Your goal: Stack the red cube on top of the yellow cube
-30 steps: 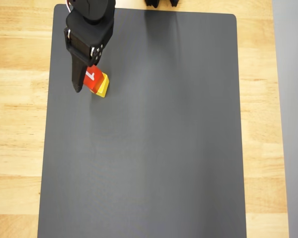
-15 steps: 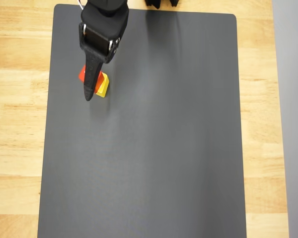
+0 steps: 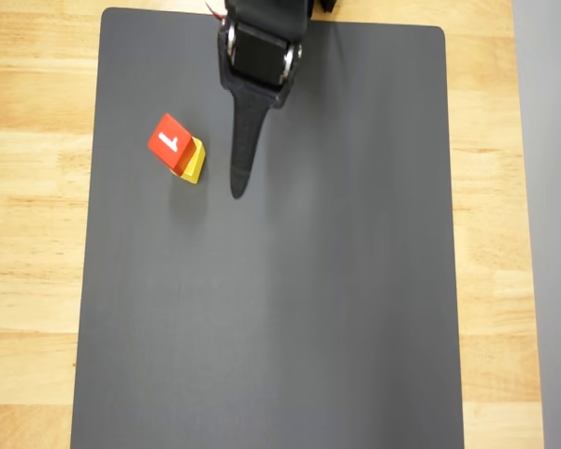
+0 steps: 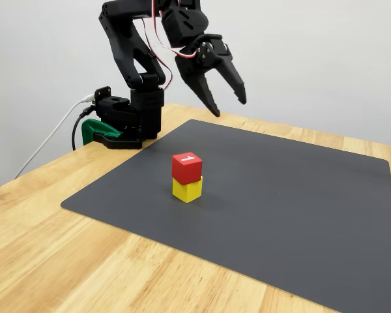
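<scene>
Stack done: red cube [image 4: 186, 167] sits on yellow cube [image 4: 187, 189].
Claw [image 4: 228, 103] empty, fingers apart, raised clear so stack isn't knocked.

Black arm raised from its base at the table's far left edge in the fixed view, upper links folded forward. Gripper [image 4: 228, 103] held high, pointing down and to the right, fingers spread apart, nothing between them. In the overhead view the gripper [image 3: 238, 182] appears as one narrow dark taper.
</scene>
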You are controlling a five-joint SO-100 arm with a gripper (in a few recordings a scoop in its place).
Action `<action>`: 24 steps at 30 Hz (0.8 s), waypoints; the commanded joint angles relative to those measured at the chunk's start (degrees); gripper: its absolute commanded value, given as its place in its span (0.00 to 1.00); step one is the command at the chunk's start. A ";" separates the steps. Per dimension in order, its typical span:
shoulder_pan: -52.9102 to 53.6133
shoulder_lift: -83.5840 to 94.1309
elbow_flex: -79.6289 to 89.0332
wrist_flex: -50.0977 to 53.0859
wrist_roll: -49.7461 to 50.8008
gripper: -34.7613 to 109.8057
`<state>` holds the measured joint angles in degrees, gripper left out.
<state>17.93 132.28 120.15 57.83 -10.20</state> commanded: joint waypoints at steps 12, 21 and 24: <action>-12.30 20.13 17.67 -4.83 -2.99 0.24; -15.82 47.55 28.65 7.12 -4.75 0.24; -15.29 47.81 29.44 7.21 -4.39 0.24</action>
<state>2.29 179.30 149.15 64.78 -13.71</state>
